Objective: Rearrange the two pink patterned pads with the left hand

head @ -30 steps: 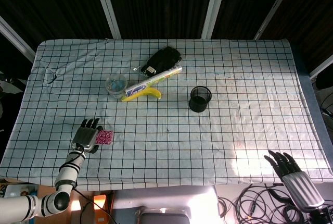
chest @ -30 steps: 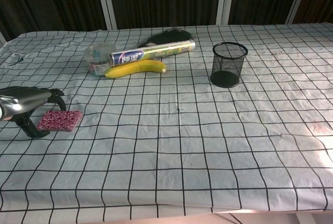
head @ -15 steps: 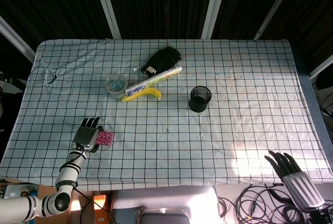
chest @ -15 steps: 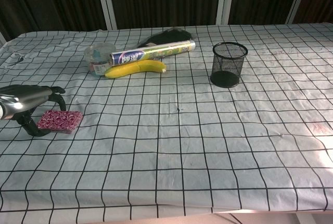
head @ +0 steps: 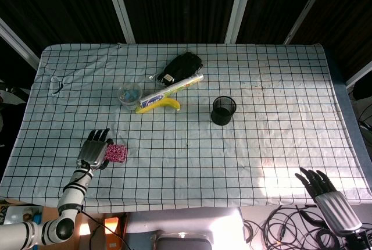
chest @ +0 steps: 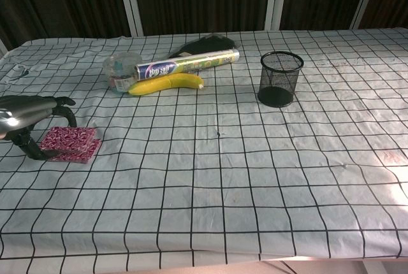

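Note:
Two pink patterned pads are one above the other near the table's front left. The top pad [chest: 65, 137] is shifted left off the lower pad [chest: 87, 152], and in the head view they read as one pink patch [head: 117, 153]. My left hand [chest: 29, 121] [head: 93, 150] arches over the top pad's left end, thumb at its near edge and fingers [chest: 69, 115] at its far edge, pinching it. My right hand [head: 321, 186] hangs off the table's front right edge with its fingers spread and nothing in them.
A black mesh cup [chest: 280, 79] stands right of centre. At the back left a banana [chest: 167, 83], a printed tube [chest: 187, 63], a clear round tub [chest: 120, 70] and a black bag [head: 182, 67] lie together. A checked cloth [chest: 229, 178] covers the table.
My left hand has drawn back to the left, and the top pad has lifted up and slightly left with it, uncovering part of the lower pad. The right hand has not moved.

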Robot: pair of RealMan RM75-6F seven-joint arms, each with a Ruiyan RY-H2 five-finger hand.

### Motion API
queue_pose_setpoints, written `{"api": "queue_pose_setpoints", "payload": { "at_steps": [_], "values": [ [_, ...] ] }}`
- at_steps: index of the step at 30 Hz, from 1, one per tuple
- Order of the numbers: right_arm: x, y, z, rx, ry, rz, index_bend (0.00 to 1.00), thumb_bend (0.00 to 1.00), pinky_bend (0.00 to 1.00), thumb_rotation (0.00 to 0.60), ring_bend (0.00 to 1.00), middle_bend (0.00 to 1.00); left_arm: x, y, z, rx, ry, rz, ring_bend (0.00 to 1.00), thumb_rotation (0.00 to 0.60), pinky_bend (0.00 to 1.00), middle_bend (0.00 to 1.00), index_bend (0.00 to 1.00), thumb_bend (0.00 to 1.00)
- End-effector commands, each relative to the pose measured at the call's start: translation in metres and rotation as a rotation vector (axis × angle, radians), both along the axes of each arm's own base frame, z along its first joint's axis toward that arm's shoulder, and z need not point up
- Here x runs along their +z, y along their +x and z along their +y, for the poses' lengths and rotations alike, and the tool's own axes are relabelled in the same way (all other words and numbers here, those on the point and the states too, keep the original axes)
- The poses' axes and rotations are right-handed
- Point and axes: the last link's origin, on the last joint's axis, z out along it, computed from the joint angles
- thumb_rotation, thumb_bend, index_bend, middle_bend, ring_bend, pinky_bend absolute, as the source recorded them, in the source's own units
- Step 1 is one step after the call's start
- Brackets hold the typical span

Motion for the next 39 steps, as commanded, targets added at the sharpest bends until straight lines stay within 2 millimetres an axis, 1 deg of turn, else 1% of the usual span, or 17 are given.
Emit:
{"api": "queue_pose_setpoints", "payload": {
  "at_steps": [1, 5, 9, 12, 14, 19, 21, 22, 24, 26, 27, 28, 33, 38, 39],
  "values": [
    [0.0, 0.0, 0.0, 0.0, 0.001, 0.001, 0.0, 0.2, 0.0, 0.6, 0.0, 0.0, 0.017, -0.002, -0.008, -0.012, 0.028, -0.015, 0.0, 0.6, 0.0, 0.0, 0.47, 0.33],
    [-0.001, 0.0, 0.0, -0.001, 0.0, 0.002, 0.0, 0.2, 0.0, 0.6, 0.0, 0.0, 0.038, -0.015, -0.019, 0.002, 0.054, -0.006, 0.0, 0.6, 0.0, 0.0, 0.47, 0.33],
    [-0.002, 0.001, 0.0, 0.001, 0.004, 0.005, 0.0, 0.2, 0.0, 0.6, 0.0, 0.0, 0.049, -0.034, -0.027, 0.055, 0.058, 0.01, 0.0, 0.6, 0.0, 0.0, 0.46, 0.33],
    [-0.004, 0.002, 0.0, 0.005, 0.009, 0.007, 0.0, 0.2, 0.0, 0.6, 0.0, 0.0, 0.049, -0.048, -0.029, 0.106, 0.046, 0.024, 0.0, 0.6, 0.0, 0.0, 0.44, 0.34],
    [-0.005, 0.002, 0.0, 0.005, 0.012, 0.008, 0.0, 0.2, 0.0, 0.6, 0.0, 0.0, 0.045, -0.057, -0.029, 0.136, 0.035, 0.029, 0.0, 0.6, 0.0, 0.0, 0.43, 0.34],
    [-0.005, 0.003, -0.001, 0.005, 0.015, 0.009, 0.0, 0.2, 0.0, 0.6, 0.0, 0.0, 0.036, -0.072, -0.025, 0.176, 0.017, 0.035, 0.0, 0.6, 0.0, 0.0, 0.42, 0.34],
    [-0.005, 0.002, -0.001, 0.003, 0.015, 0.009, 0.0, 0.2, 0.0, 0.6, 0.0, 0.0, 0.034, -0.075, -0.023, 0.187, 0.012, 0.035, 0.0, 0.6, 0.0, 0.0, 0.38, 0.34],
    [-0.005, 0.002, -0.001, 0.002, 0.015, 0.009, 0.0, 0.2, 0.0, 0.6, 0.0, 0.0, 0.033, -0.076, -0.024, 0.197, 0.009, 0.038, 0.0, 0.6, 0.0, 0.0, 0.34, 0.34],
    [-0.005, 0.002, -0.001, 0.002, 0.014, 0.009, 0.0, 0.2, 0.0, 0.6, 0.0, 0.0, 0.033, -0.079, -0.024, 0.217, -0.003, 0.05, 0.0, 0.6, 0.0, 0.0, 0.2, 0.34],
    [-0.005, 0.002, 0.0, 0.002, 0.014, 0.01, 0.0, 0.2, 0.0, 0.6, 0.0, 0.0, 0.033, -0.079, -0.025, 0.24, -0.018, 0.062, 0.0, 0.6, 0.0, 0.0, 0.07, 0.34],
    [-0.005, 0.002, 0.0, 0.002, 0.013, 0.01, 0.0, 0.2, 0.0, 0.6, 0.0, 0.0, 0.033, -0.078, -0.025, 0.245, -0.021, 0.064, 0.0, 0.6, 0.0, 0.0, 0.02, 0.34],
    [-0.005, 0.002, 0.0, 0.003, 0.012, 0.009, 0.0, 0.2, 0.0, 0.6, 0.0, 0.0, 0.033, -0.077, -0.025, 0.246, -0.021, 0.065, 0.0, 0.6, 0.0, 0.0, 0.0, 0.34],
    [-0.005, 0.002, 0.0, 0.004, 0.013, 0.011, 0.0, 0.2, 0.0, 0.6, 0.0, 0.0, 0.036, -0.066, -0.025, 0.222, -0.019, 0.03, 0.0, 0.6, 0.0, 0.0, 0.0, 0.33],
    [-0.007, 0.002, 0.0, 0.004, 0.015, 0.014, 0.0, 0.2, 0.0, 0.6, 0.0, 0.0, 0.035, -0.036, -0.029, 0.107, -0.021, -0.06, 0.0, 0.6, 0.0, 0.0, 0.0, 0.33],
    [-0.007, 0.002, 0.0, 0.003, 0.016, 0.014, 0.0, 0.2, 0.0, 0.6, 0.0, 0.0, 0.033, -0.032, -0.029, 0.084, -0.018, -0.072, 0.0, 0.6, 0.0, 0.0, 0.02, 0.33]
  ]
}}
